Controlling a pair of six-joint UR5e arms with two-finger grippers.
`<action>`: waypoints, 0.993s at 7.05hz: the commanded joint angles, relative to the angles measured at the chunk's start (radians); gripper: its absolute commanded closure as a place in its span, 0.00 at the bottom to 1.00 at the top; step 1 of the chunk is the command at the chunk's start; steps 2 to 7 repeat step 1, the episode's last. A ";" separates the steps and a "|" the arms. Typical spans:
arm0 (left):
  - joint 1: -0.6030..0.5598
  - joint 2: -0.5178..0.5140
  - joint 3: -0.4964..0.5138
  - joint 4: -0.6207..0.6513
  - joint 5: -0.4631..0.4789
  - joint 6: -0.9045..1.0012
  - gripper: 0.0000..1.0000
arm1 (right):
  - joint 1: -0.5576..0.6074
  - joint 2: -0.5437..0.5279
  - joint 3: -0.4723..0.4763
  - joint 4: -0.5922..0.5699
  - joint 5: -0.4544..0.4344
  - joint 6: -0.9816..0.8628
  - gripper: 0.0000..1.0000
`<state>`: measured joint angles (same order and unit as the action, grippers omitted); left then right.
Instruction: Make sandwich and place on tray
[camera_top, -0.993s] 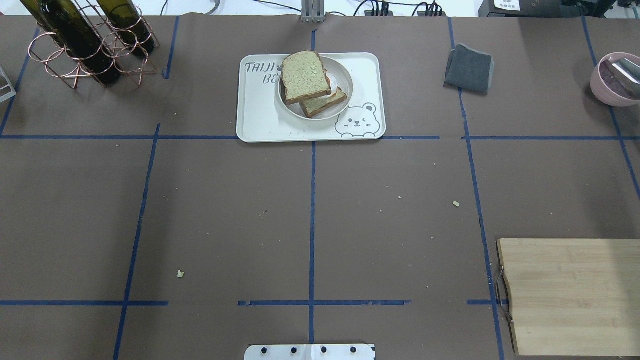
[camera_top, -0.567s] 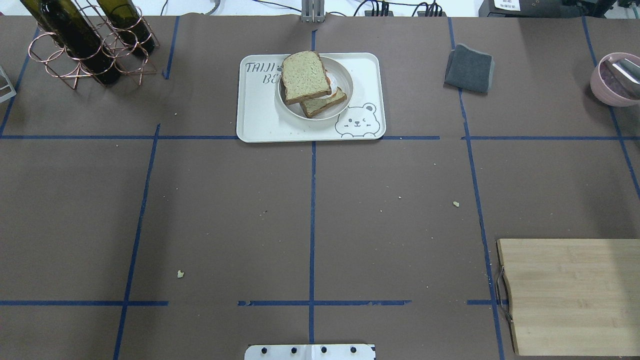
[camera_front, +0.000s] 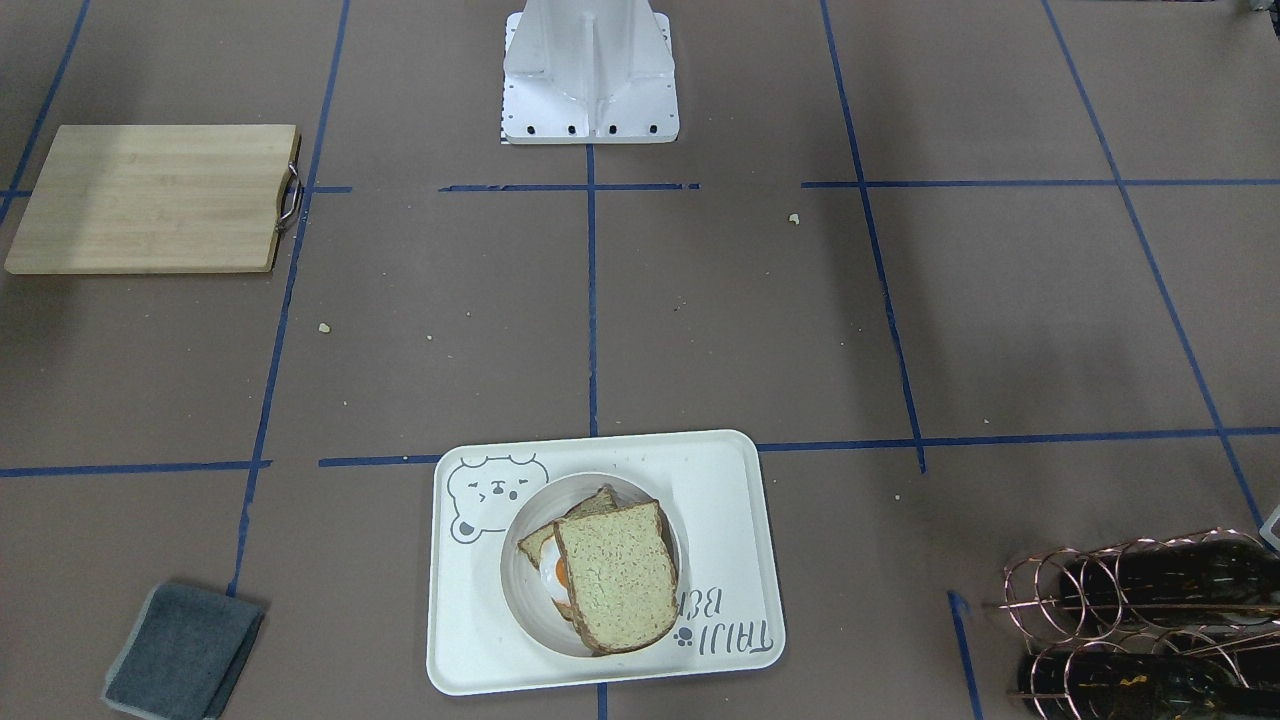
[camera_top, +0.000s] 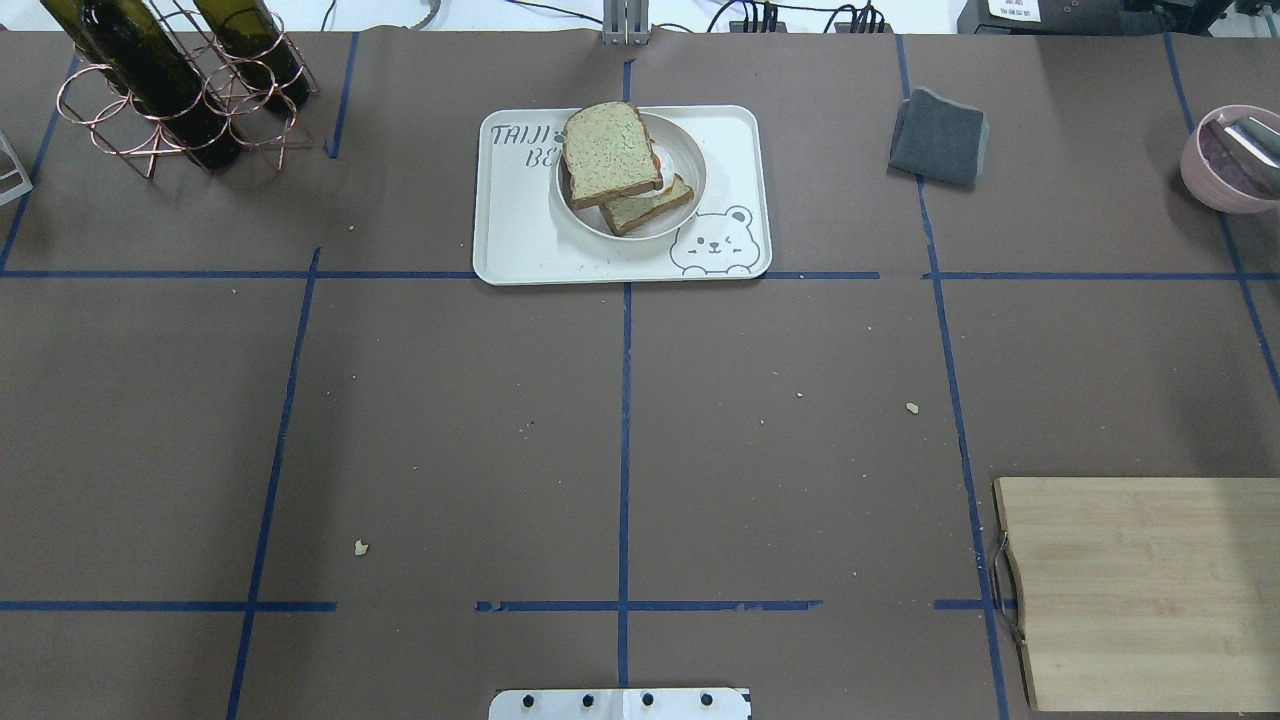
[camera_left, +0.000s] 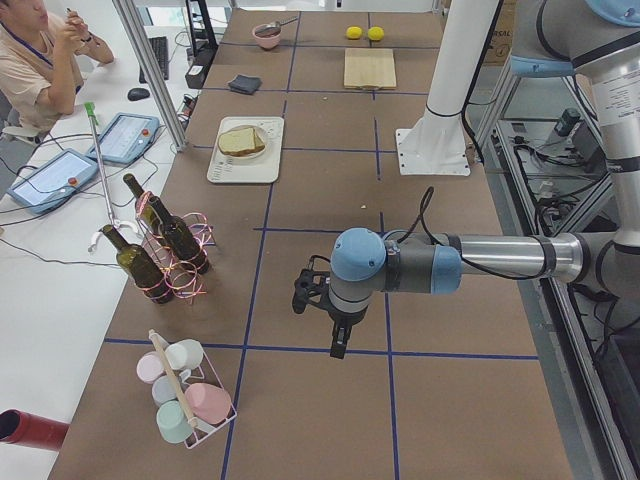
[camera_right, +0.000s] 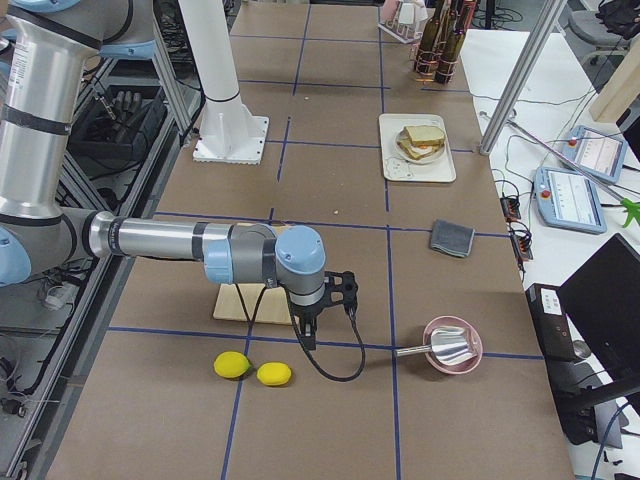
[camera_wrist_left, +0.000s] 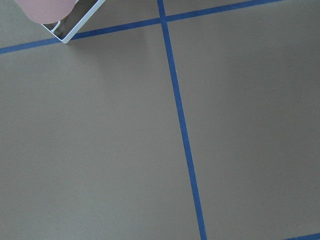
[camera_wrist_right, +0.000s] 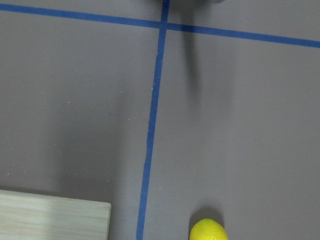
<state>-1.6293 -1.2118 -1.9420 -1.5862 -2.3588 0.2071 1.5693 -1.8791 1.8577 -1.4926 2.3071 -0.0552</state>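
The sandwich (camera_top: 620, 165), two speckled bread slices with a fried egg between them, lies in a round off-white bowl (camera_top: 692, 160) on the cream bear tray (camera_top: 520, 240) at the far middle of the table. The orange yolk (camera_front: 561, 574) shows in the front-facing view. Neither gripper is near it. The left gripper (camera_left: 340, 345) hangs over bare table at the robot's left end. The right gripper (camera_right: 305, 338) hangs beside the cutting board at the right end. Both are open.
A wooden cutting board (camera_top: 1140, 590) lies near right. A grey cloth (camera_top: 938, 137) and a pink bowl with a metal scoop (camera_top: 1225, 160) sit far right. Wine bottles in a copper rack (camera_top: 170, 80) stand far left. Two lemons (camera_right: 250, 370) lie by the right gripper.
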 joint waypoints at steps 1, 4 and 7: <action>0.002 -0.002 0.000 0.000 0.000 0.000 0.00 | 0.000 0.000 0.000 0.002 0.000 -0.002 0.00; 0.002 -0.002 0.000 0.000 0.000 0.000 0.00 | 0.000 0.000 0.000 0.002 0.000 -0.002 0.00; 0.002 -0.002 0.000 0.000 0.000 0.000 0.00 | 0.000 0.000 0.000 0.002 0.000 -0.002 0.00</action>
